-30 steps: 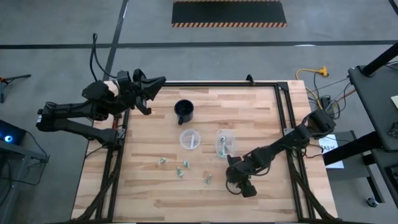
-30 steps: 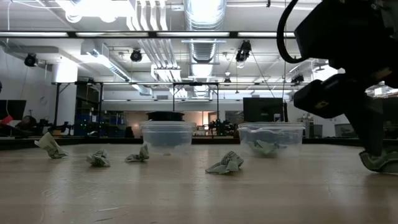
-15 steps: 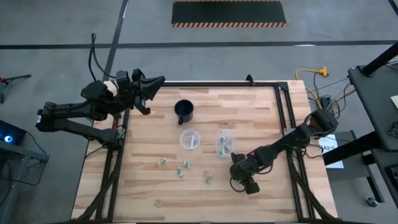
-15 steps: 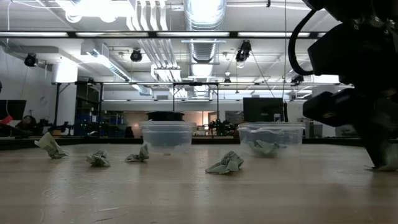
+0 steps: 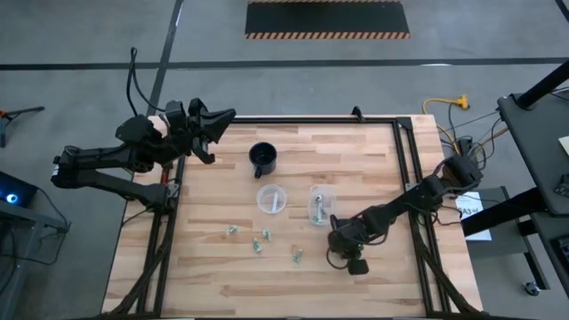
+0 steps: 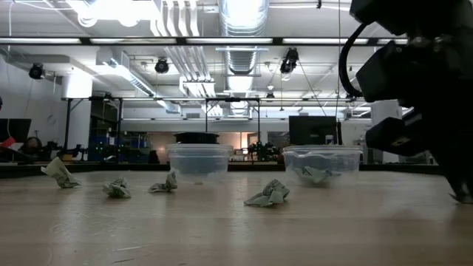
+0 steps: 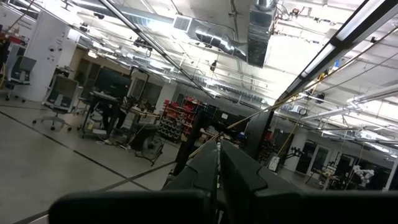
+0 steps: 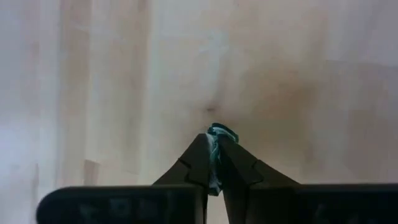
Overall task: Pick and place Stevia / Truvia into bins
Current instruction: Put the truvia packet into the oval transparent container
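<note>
Right gripper [image 8: 215, 163] low over near-right part of wooden surface [image 5: 373, 169], fingers [image 8: 193, 165] pinched tight on one sweetener packet [image 8: 216, 138], green-white edge poking past tips. Loose packets [image 5: 260, 240] scattered near-centre. Beyond them, two clear cups [image 5: 272, 197] side by side, right one holding packets. Black mug [image 5: 263, 158] farther. Left gripper [image 5: 216, 120] parked at far-left corner, fingers closed, empty.

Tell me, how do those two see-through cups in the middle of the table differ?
The left cup looks round from above and holds something pale I can't make out; the right cup holds at least one green-and-white packet. The right cup stands nearer the right gripper, the left cup nearer the black mug. Both are clear, upright and similar in size.
</note>
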You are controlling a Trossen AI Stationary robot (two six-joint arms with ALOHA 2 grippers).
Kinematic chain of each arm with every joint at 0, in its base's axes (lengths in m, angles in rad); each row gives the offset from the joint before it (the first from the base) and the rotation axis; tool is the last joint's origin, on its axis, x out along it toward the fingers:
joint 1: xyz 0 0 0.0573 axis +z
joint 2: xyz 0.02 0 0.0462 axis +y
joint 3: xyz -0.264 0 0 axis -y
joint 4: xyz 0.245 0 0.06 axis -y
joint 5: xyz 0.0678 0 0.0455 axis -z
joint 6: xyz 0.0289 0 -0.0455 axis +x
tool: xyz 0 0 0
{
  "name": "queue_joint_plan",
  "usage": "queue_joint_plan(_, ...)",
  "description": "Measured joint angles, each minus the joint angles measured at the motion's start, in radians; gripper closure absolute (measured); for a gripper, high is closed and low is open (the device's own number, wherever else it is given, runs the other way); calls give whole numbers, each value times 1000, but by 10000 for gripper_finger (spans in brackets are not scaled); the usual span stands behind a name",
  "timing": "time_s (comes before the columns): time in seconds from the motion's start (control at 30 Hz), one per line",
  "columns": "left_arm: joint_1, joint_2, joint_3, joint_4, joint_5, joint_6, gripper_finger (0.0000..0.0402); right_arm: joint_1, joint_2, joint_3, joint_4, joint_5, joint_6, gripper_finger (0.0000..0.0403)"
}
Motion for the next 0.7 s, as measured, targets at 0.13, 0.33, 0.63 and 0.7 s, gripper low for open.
queue_joint_plan(0.13,0,0,0,0,0,0,400,-35,-34,-4,-14,39,0,392)
queue_joint_plan(0.33,0,2,0,1,0,0,400,-73,-84,-4,-14,48,-10,393)
queue_joint_plan(0.63,0,3,0,1,0,1,400,-96,-181,-6,-34,41,-39,394)
queue_joint_plan(0.7,0,3,0,1,0,1,400,-101,-207,-6,-34,42,-41,394)
